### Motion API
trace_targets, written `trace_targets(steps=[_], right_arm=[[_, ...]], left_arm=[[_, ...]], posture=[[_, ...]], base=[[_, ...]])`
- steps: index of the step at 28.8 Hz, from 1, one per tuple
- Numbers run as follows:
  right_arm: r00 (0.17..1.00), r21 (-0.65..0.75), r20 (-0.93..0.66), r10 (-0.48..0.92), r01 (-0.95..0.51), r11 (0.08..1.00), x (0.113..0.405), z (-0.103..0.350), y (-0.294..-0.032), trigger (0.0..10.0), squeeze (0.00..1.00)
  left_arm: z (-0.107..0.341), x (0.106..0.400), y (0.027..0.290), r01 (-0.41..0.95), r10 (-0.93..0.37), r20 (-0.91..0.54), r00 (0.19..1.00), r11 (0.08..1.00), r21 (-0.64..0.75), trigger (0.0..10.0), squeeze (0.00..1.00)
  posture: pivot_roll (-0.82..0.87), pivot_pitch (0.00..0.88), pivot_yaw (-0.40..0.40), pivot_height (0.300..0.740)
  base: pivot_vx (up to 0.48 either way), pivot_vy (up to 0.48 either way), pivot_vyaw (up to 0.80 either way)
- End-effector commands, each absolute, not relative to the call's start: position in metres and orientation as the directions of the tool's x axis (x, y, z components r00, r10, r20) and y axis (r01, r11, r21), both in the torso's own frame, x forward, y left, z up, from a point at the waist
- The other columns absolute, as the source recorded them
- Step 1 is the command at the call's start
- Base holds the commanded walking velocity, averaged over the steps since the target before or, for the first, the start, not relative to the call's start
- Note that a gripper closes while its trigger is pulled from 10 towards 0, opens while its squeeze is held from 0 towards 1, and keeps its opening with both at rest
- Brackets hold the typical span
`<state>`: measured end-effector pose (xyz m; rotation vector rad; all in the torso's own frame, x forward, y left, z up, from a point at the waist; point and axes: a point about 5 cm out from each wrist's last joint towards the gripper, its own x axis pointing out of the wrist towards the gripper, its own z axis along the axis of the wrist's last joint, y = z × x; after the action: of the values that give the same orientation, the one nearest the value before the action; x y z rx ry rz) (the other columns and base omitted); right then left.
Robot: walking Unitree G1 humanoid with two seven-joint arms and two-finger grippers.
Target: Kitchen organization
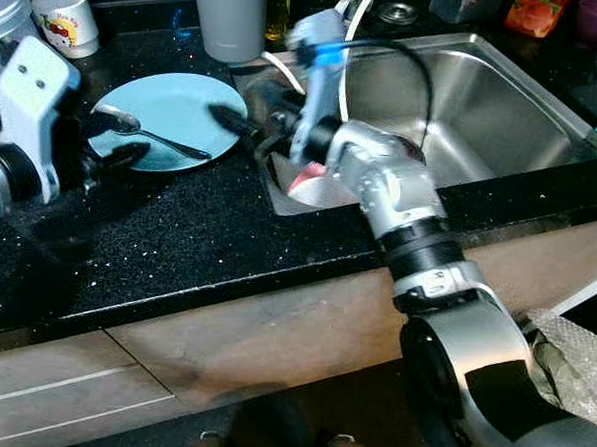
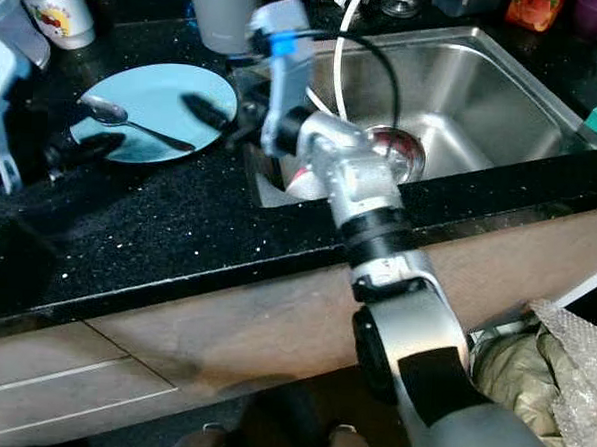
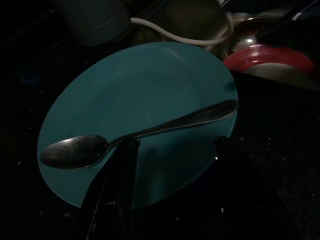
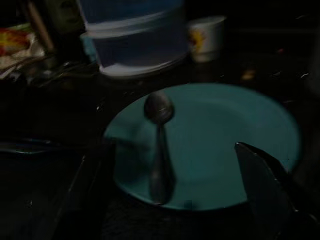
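**Grippers flanking plate by sink edge**

Black countertop [image 1: 178, 227], broad bare stretch toward the front edge. Steel sink [image 1: 505, 104] to the right. Teal plate [image 1: 174, 107] just beside the sink's left rim, spoon [image 1: 158, 136] lying across it. Right gripper [image 1: 238, 130] fingers spread wide at the plate's right edge; left gripper [image 1: 123, 139] spread wide at its left edge.

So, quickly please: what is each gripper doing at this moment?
Left gripper: open, holding nothing, fingers at the near edge of the blue plate.
Right gripper: open, holding nothing, beside the plate.
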<state>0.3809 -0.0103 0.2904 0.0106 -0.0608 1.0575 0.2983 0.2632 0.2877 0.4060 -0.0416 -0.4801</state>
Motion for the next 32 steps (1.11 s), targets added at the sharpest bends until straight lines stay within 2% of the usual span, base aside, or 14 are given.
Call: trace_targets(steps=[1,11,12,13,17,23,32], right_arm=[[0.461,-0.054,0.039,0.887,-0.885,0.462,0.379,0.294,-0.002,10.0,1.00],[0.419,-0.094,-0.019,0.908,-0.905,0.416,0.379,0.305,0.015,10.0,1.00],[0.406,-0.097,-0.037,0.913,-0.911,0.401,0.379,0.307,0.018,10.0,0.75],[0.384,-0.095,-0.065,0.921,-0.921,0.378,0.377,0.307,0.022,10.0,0.00],[0.342,-0.131,-0.158,0.926,-0.937,0.324,0.373,0.302,0.036,10.0,0.00],[0.300,-0.107,-0.172,0.938,-0.952,0.285,0.365,0.302,0.053,10.0,0.00],[0.314,-0.111,-0.181,0.932,-0.948,0.298,0.362,0.300,0.065,10.0,0.00]], left_arm=[[0.290,0.295,0.265,0.444,-0.460,-0.071,0.885,0.790,0.422,10.0,0.00],[0.292,0.288,0.271,0.441,-0.454,-0.076,0.888,0.792,0.421,10.0,0.00],[0.292,0.287,0.274,0.437,-0.449,-0.078,0.890,0.794,0.422,10.0,0.00],[0.291,0.285,0.277,0.432,-0.441,-0.083,0.894,0.795,0.426,10.0,0.00],[0.292,0.279,0.286,0.418,-0.420,-0.098,0.902,0.795,0.438,10.0,0.00],[0.294,0.276,0.291,0.409,-0.407,-0.105,0.907,0.796,0.446,10.0,0.00],[0.293,0.273,0.289,0.421,-0.416,-0.113,0.902,0.792,0.442,10.0,0.00]], posture=[[0.05,0.179,0.000,0.740],[0.06,0.180,-0.003,0.740],[0.05,0.179,-0.004,0.740],[0.06,0.180,-0.005,0.740],[0.06,0.178,-0.009,0.740],[0.06,0.177,-0.016,0.740],[0.06,0.176,-0.024,0.740]], base=[[0.000,0.000,0.00],[0.000,0.000,0.00],[0.000,0.000,0.00],[0.000,0.000,0.00],[0.000,0.000,0.00],[0.000,0.000,0.00],[0.000,0.000,0.00]])
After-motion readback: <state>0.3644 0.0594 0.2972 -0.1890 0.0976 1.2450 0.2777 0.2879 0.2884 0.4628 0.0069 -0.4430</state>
